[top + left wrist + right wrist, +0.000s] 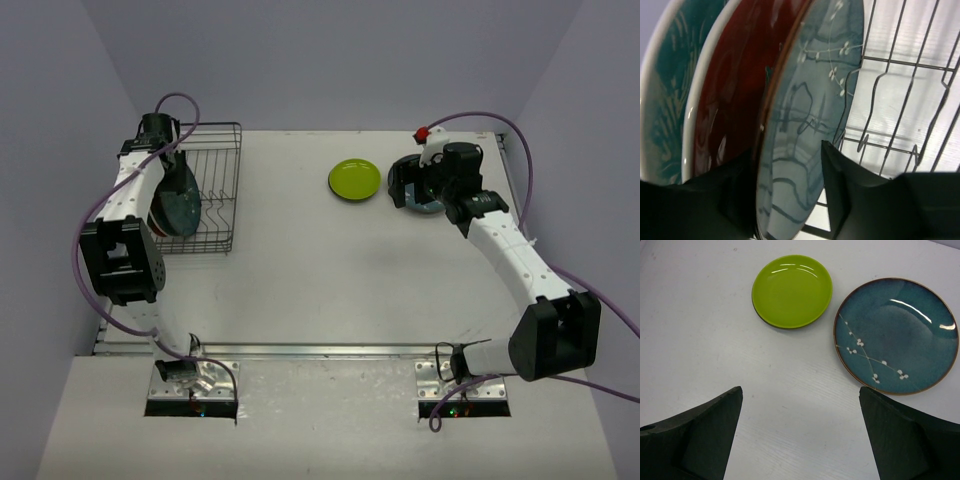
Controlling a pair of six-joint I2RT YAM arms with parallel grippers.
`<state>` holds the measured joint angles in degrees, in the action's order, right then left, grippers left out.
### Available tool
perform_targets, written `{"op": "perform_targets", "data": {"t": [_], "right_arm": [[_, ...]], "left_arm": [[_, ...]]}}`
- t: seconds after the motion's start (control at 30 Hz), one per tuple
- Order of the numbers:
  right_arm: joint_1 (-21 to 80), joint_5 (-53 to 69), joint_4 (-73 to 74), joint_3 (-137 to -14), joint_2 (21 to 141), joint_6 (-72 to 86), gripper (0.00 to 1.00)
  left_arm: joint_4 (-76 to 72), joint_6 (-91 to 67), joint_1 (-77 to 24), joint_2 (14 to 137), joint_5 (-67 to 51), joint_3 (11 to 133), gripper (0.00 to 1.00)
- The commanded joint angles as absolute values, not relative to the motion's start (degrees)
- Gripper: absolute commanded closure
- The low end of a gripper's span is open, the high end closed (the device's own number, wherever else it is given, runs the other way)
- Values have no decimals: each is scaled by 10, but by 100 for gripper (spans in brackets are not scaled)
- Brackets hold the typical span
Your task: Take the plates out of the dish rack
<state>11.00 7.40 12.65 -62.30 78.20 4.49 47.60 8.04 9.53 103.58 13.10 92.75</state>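
White surface [320, 270] under lilac walls. At its left, the dish rack [218, 185] holds three upright plates, which only the left wrist view tells apart: a teal-patterned plate [662, 100], a red plate [730, 90] and a bluish-teal branch plate [805, 100], whose rim the left claw [788, 152] is closing around. Right of centre, a lime-green plate [792, 290] lies flat beside a second blue plate [896, 335]. The overhead view mostly hides this one beneath the right claw [801, 390], spread wide above the surface.
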Motion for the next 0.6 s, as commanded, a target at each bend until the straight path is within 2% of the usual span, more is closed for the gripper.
{"op": "perform_targets", "data": {"t": [0.0,0.1,0.2,0.47,0.57], "right_arm": [[110,65,101,-616,778,40,1],[109,66,101,-615,777,40,1],[109,72,101,-614,776,46,1],[110,89,101,-613,768,62,1],[110,96,101,-615,766,67,1]], "left_arm": [[440,76,98,1046,115,914,67],[434,75,98,1037,113,915,81],[439,76,98,1028,114,926,98],[449,87,98,973,111,990,100],[462,100,96,952,98,1054,100]]}}
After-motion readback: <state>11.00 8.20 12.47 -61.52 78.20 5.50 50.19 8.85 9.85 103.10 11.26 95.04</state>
